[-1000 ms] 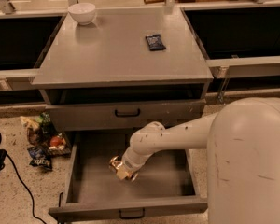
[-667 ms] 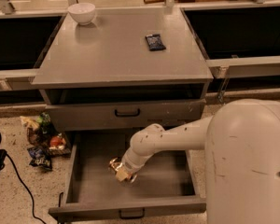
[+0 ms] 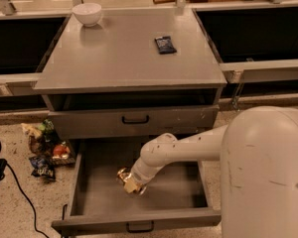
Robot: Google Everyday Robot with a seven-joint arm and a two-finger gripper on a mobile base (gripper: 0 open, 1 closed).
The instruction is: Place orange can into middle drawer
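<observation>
A white bowl [image 3: 87, 13] sits back-left on the gray cabinet top [image 3: 119, 66], a dark-blue packet [image 3: 165, 44] lies toward its right, and snack bags [image 3: 43, 151] litter the floor [image 3: 20, 217].

The gripper [image 3: 133, 184] held the orange can [image 3: 123, 175] inside the open middle drawer [image 3: 176, 195], near its centre.

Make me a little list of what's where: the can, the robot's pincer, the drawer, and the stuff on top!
can: orange, at the pincer's tip, within the open drawer
pincer: reaching down into the drawer, right at the can
drawer: gray, pulled out
bowl: white, back left of the cabinet top
packet: dark blue, lying flat on the cabinet top
</observation>
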